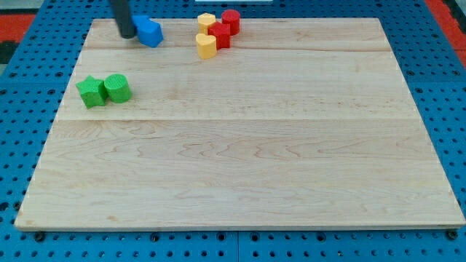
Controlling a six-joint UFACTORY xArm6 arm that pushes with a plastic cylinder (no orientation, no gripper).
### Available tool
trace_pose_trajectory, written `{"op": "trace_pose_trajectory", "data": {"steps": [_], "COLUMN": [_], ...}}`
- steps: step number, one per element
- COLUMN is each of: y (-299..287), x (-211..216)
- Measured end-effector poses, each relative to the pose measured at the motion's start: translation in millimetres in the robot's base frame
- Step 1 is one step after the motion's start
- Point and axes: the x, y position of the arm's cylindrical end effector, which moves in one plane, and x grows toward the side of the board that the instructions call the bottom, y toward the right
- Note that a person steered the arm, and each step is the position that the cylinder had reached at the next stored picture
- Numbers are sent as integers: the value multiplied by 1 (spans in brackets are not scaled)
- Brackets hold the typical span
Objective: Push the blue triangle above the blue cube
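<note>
— What's lying on the worktop point(240, 160)?
— Green blocks point(104, 89) are sitting at the view's left, red and yellow blocks point(217, 33) are clustering at the top.
— The blue blocks point(149, 31)?
— Sitting top left, with my tip point(127, 33) touching them. I'm carrying no jaws.

Two green blocks, a star-like one point(90, 92) touching a cylinder point(116, 88), sit at left on a wooden board point(247, 167). At top centre cluster two yellow blocks point(206, 22) point(207, 45) and two red blocks point(220, 34) point(231, 21).
</note>
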Motion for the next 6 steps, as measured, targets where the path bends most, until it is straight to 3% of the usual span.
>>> {"op": "trace_pose_trajectory", "data": {"steps": [2, 3, 4, 5, 6], "y": [39, -15, -61, -43, 22], "x": [30, 44, -14, -44, -21]}}
